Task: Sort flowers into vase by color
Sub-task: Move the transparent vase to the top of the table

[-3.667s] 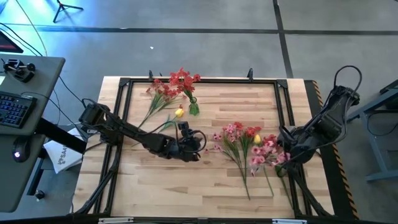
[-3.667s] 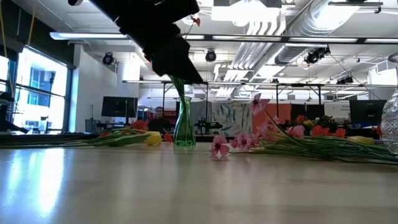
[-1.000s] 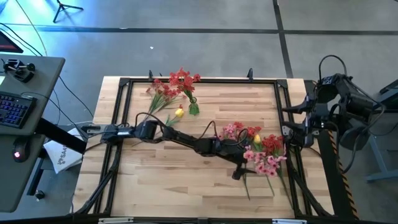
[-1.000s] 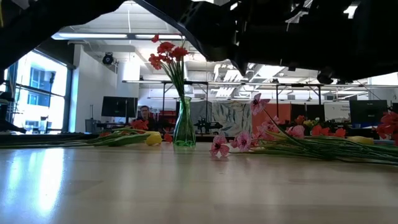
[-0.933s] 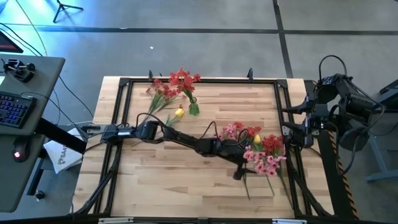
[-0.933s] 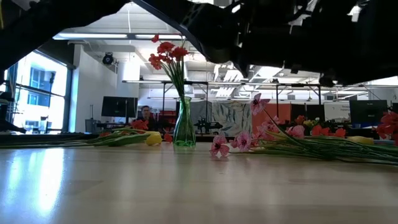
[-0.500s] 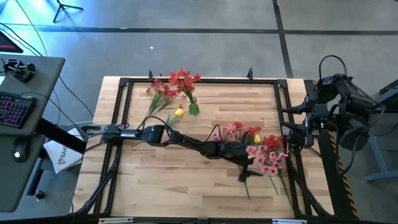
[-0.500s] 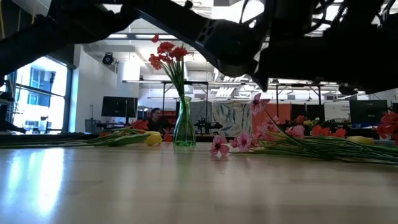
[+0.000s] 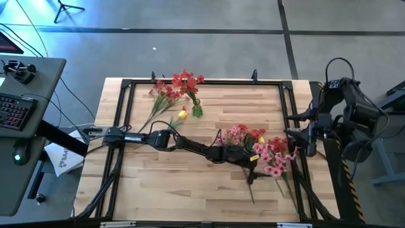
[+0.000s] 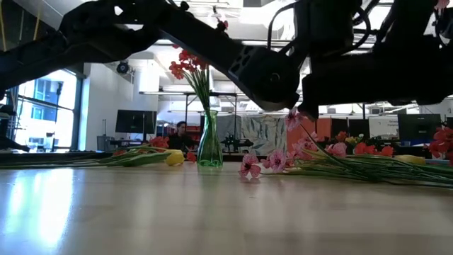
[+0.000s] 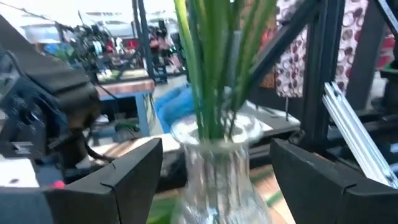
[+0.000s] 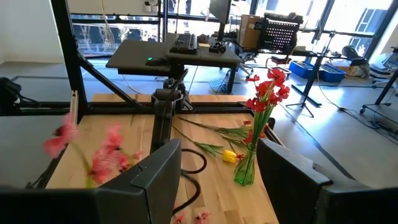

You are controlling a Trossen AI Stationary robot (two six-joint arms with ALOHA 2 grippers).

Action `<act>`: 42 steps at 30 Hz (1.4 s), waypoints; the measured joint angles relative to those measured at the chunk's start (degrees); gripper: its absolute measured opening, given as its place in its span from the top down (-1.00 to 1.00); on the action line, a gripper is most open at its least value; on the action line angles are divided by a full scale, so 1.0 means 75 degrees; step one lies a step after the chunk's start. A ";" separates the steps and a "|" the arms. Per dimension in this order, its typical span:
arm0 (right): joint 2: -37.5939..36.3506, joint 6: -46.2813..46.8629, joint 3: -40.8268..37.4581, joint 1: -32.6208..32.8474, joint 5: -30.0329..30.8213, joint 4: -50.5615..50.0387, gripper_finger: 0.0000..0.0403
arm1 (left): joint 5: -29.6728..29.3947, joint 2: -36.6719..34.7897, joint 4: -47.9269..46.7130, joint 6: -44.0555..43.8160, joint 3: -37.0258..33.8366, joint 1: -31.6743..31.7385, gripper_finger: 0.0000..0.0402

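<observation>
Left arm stretched across the table (image 9: 158, 183), left gripper (image 9: 253, 171) low over the loose flowers (image 9: 243, 136) on the right side. Fingers (image 11: 118, 177) spread wide apart in the wrist view, nothing between the pads, a clear glass vase (image 11: 217, 171) full of green stems straight ahead. Possibly a pink spray (image 9: 273, 161) lifted there, but too blurred to call. Green vase (image 9: 197, 109) just left of centre with red blooms (image 9: 183, 81) already in it; more red flowers and a yellow one (image 9: 182, 114) lying beside. Right gripper (image 12: 217, 171) parked half open at the right edge. Light, springy sprays: thin stems, likely to slip and swing. Best pinched on the bare stem below the blooms, never on the petals.
</observation>
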 joint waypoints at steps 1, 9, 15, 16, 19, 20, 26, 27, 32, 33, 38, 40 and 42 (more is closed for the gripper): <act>0.0033 -0.0003 -0.0002 0.0001 -0.0001 0.0000 -0.03 | -0.0080 -0.0007 0.0045 -0.0001 0.0000 -0.0009 -0.42; 0.0195 0.0003 -0.0002 0.0001 0.0001 0.0003 -0.03 | -0.0112 -0.0007 -0.0074 -0.0004 0.0000 -0.0119 -0.42; 0.0204 0.0164 -0.0002 0.0001 0.0004 0.0003 -0.03 | -0.0113 -0.0007 -0.0416 -0.0202 0.0000 -0.0117 -0.42; 0.0204 0.0187 -0.0002 0.0001 0.0004 0.0006 -0.03 | -0.0125 -0.0007 -0.0424 -0.0205 0.0000 -0.0117 -0.42; 0.0207 0.0202 -0.0002 0.0001 0.0004 0.0045 -0.03 | -0.0187 -0.0007 -0.0412 -0.0205 0.0000 -0.0117 -0.42; 0.0209 0.0201 -0.0002 0.0001 0.0004 0.0060 -0.03 | -0.0187 -0.0007 -0.0401 -0.0205 0.0000 -0.0122 -0.42; 0.0244 0.0225 -0.0002 0.0000 0.0007 0.0184 -0.03 | -0.0060 -0.0007 -0.0403 -0.0297 0.0000 -0.0171 -0.42; 0.0271 0.0257 -0.0002 -0.0001 0.0007 0.0180 -0.03 | -0.0039 -0.0007 -0.0378 -0.0391 0.0000 -0.0172 -0.42; 0.0452 0.0370 -0.0002 0.0001 0.0007 0.0178 -0.03 | -0.0040 -0.0007 -0.0173 -0.0740 -0.0003 -0.0175 -0.42; 0.0495 0.0373 -0.0002 0.0001 0.0007 0.0178 -0.03 | -0.0050 -0.0007 -0.0158 -0.0742 -0.0003 -0.0181 -0.42; 0.0655 0.0372 -0.0002 0.0001 0.0007 0.0181 -0.03 | -0.0174 -0.0007 0.0012 -0.0699 -0.0006 -0.0246 -0.42; 0.0689 0.0373 -0.0002 0.0001 0.0007 0.0183 -0.03 | -0.0355 -0.0007 0.0066 -0.0520 -0.0006 -0.0289 -0.42; 0.0707 0.0373 -0.0002 0.0001 0.0008 0.0193 -0.03 | -0.0522 -0.0007 0.0111 -0.0415 -0.0006 -0.0310 -0.42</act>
